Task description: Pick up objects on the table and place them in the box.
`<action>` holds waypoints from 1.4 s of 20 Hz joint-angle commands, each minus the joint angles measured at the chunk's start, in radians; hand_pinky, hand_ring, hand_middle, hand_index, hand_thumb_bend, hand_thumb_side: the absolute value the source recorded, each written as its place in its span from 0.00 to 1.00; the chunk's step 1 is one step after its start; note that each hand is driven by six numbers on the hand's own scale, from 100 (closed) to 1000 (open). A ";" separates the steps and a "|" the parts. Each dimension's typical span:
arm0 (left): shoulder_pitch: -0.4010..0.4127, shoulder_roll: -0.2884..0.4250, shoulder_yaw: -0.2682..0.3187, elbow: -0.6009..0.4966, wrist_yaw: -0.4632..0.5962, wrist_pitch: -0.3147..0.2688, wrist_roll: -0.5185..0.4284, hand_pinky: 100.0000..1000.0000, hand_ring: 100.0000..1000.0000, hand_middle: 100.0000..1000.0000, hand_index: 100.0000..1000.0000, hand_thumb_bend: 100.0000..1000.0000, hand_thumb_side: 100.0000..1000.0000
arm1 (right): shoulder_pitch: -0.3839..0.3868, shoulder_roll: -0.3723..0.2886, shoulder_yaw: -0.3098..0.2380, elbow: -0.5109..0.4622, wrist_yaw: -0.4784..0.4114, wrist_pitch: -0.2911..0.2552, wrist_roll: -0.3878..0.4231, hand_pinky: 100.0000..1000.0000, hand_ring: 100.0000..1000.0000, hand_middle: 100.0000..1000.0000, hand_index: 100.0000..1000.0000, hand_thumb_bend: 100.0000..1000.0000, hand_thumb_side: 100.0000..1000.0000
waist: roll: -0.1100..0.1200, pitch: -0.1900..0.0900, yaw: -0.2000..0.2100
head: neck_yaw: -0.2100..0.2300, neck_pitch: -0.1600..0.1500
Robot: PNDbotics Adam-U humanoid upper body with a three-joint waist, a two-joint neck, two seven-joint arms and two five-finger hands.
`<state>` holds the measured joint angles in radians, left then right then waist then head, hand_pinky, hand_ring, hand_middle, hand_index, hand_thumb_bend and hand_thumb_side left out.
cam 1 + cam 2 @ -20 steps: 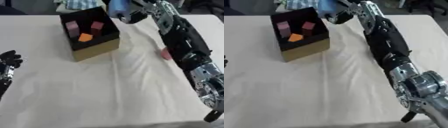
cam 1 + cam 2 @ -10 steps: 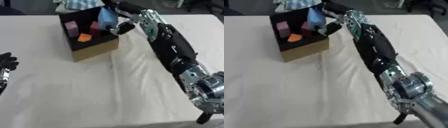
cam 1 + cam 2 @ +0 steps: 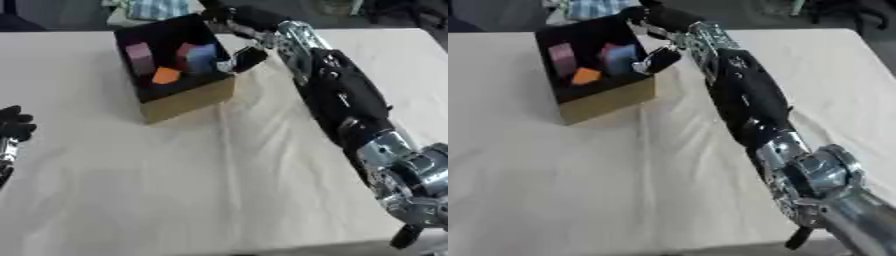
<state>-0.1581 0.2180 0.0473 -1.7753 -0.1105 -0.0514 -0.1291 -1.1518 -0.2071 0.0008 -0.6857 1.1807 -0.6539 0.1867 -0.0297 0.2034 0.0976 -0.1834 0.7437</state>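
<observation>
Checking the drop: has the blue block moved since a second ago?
Yes. The blue block went from above the box's far right corner down into it, beside the other blocks.

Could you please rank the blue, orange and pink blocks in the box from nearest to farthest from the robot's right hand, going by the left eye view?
From the right hand at the black-lined cardboard box's right rim:
1. Blue block, at the box's right side, just beside the hand.
2. Orange block, lower middle of the box.
3. Pink block, at the box's left side.
</observation>
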 commanded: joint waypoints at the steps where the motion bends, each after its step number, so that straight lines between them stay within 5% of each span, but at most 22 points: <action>1: -0.008 0.011 0.004 -0.014 0.000 -0.002 0.000 0.79 0.73 0.68 0.84 0.00 0.62 | -0.025 -0.034 0.008 -0.029 0.002 -0.027 0.001 0.80 0.87 0.98 1.00 0.24 0.47 | -0.004 -0.027 -0.005 | -0.001 -0.014; 6: -0.005 0.017 0.017 -0.017 -0.004 0.001 0.012 0.79 0.73 0.68 0.84 0.00 0.62 | -0.002 -0.126 0.053 -0.101 -0.124 -0.112 0.001 0.79 0.87 0.95 1.00 0.22 0.45 | -0.016 -0.023 -0.029 | 0.019 -0.021; 11: -0.002 0.025 0.029 -0.024 -0.011 0.005 0.024 0.79 0.73 0.68 0.84 0.00 0.62 | 0.111 -0.302 0.127 -0.255 -0.354 -0.187 0.048 0.79 0.86 0.92 1.00 0.18 0.49 | -0.034 -0.015 -0.059 | 0.040 -0.029; 17: -0.003 0.028 0.034 -0.029 -0.016 0.008 0.029 0.79 0.73 0.68 0.84 0.00 0.62 | 0.263 -0.450 0.180 -0.412 -0.536 -0.169 0.170 0.79 0.86 0.90 1.00 0.17 0.57 | -0.046 -0.010 -0.083 | 0.031 -0.035; 23: -0.004 0.029 0.036 -0.033 -0.017 0.011 0.032 0.79 0.73 0.68 0.84 0.00 0.62 | 0.350 -0.492 0.205 -0.400 -0.569 -0.141 0.287 0.79 0.86 0.86 0.97 0.17 0.62 | -0.054 -0.009 -0.076 | 0.013 -0.040; 28: -0.003 0.029 0.038 -0.034 -0.016 0.013 0.034 0.79 0.73 0.68 0.84 0.00 0.62 | 0.380 -0.481 0.206 -0.336 -0.466 -0.140 0.302 0.78 0.86 0.87 0.96 0.23 0.63 | -0.059 -0.009 -0.069 | 0.006 -0.044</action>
<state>-0.1550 0.2281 0.0776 -1.7881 -0.1233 -0.0385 -0.0990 -0.7602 -0.6562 0.2161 -1.0295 0.6869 -0.7354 0.4267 -0.0780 0.2044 0.0292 -0.1733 0.7106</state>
